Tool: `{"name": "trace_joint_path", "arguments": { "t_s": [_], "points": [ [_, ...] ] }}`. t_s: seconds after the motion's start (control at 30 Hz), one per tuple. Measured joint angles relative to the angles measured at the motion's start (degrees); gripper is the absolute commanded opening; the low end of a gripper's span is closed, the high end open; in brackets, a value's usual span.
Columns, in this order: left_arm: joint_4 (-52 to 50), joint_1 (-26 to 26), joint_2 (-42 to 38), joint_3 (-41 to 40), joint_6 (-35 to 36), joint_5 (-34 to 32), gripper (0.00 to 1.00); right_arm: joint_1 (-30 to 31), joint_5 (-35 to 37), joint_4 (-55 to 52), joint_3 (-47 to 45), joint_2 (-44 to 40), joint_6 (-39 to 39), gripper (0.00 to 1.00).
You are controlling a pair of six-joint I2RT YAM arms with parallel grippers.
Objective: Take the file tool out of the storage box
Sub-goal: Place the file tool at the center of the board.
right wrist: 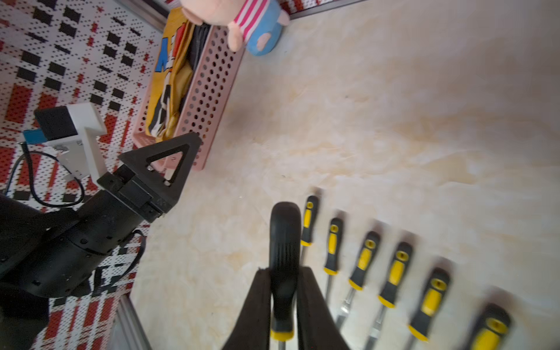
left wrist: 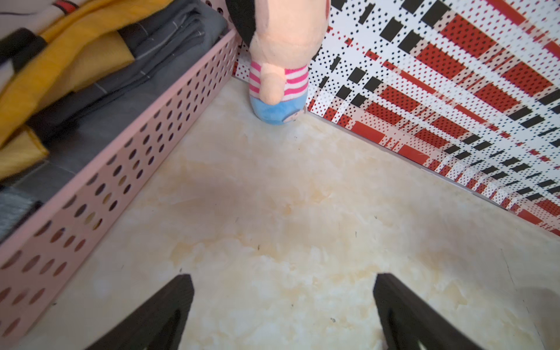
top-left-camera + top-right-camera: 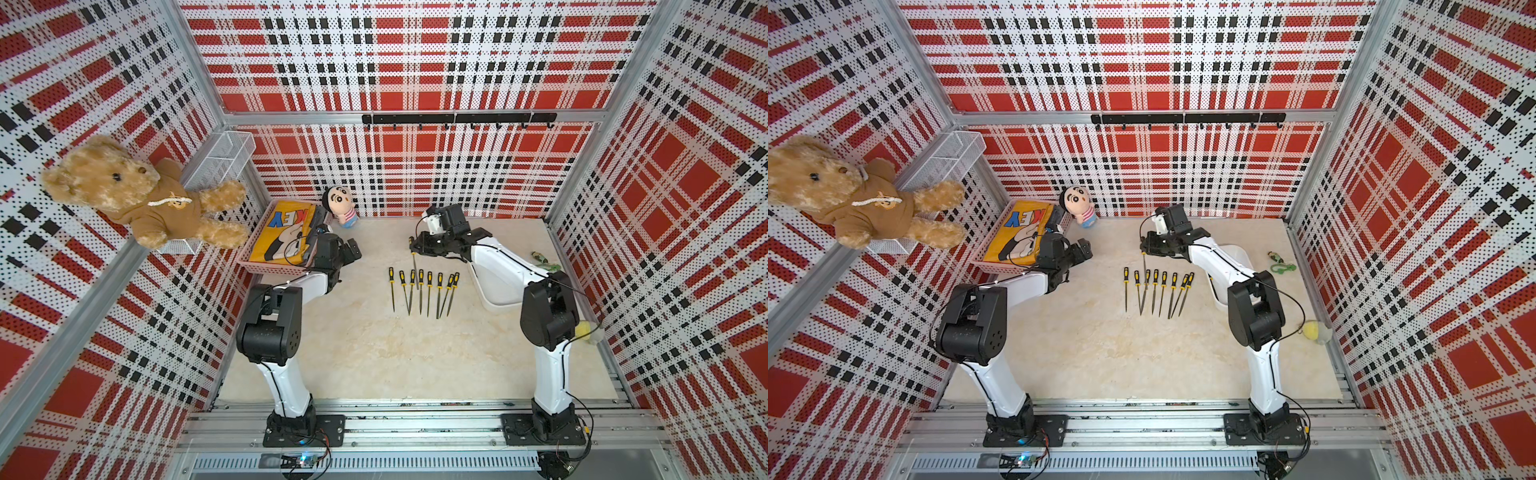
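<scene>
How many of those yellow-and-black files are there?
9. Eight files lie in a row on the table; a ninth file is held by its handle in the right gripper. The white box, partly behind the right arm, may hide more.

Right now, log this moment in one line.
right gripper: jaws shut on file, by file row | left gripper: jaws open | storage box: under right arm

Bright, even, diffuse light fills both top views; the bench (image 3: 374, 361) carries only faint soft shadows. Wall lines bow toward the frame edges. In the left wrist view a dim soft shadow lies on the bench just beside the pink basket (image 2: 127, 169). In the right wrist view the file tool (image 1: 284, 242) and the row of files (image 1: 394, 272), away from that basket, are blurred.
</scene>
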Motion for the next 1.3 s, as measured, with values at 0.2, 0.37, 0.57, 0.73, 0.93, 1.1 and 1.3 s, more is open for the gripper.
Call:
{"name": "trace_joint_path", "arguments": {
  "t_s": [0.2,0.37,0.57,0.73,0.93,1.1,1.3],
  "points": [
    [0.2,1.1,-2.8,-3.1,0.0,-0.2,1.00,3.4,-3.7,8.1,4.8,11.8,8.5,0.10],
    [0.2,2.1,-3.7,-5.4,0.0,-0.3,1.00,5.2,-4.2,8.5,11.0,19.3,11.9,0.10],
    [0.2,2.8,-3.7,-6.4,0.0,-0.4,1.00,6.4,-3.8,8.7,13.2,20.7,13.7,0.13],
    [0.4,2.8,-3.7,-6.4,0.0,-0.3,1.00,6.9,-3.2,8.0,13.6,21.0,13.7,0.15],
    [0.6,2.8,-3.7,-6.4,0.0,-0.3,1.00,7.4,-2.4,5.3,17.9,24.4,13.4,0.17],
    [0.8,2.8,-3.7,-6.4,0.0,-0.2,1.00,7.5,-2.0,2.1,21.4,27.3,13.4,0.22],
    [1.2,2.8,-3.7,-6.5,0.0,-0.2,1.00,7.6,-1.4,-0.8,22.6,28.5,12.7,0.38]
  ]
}}
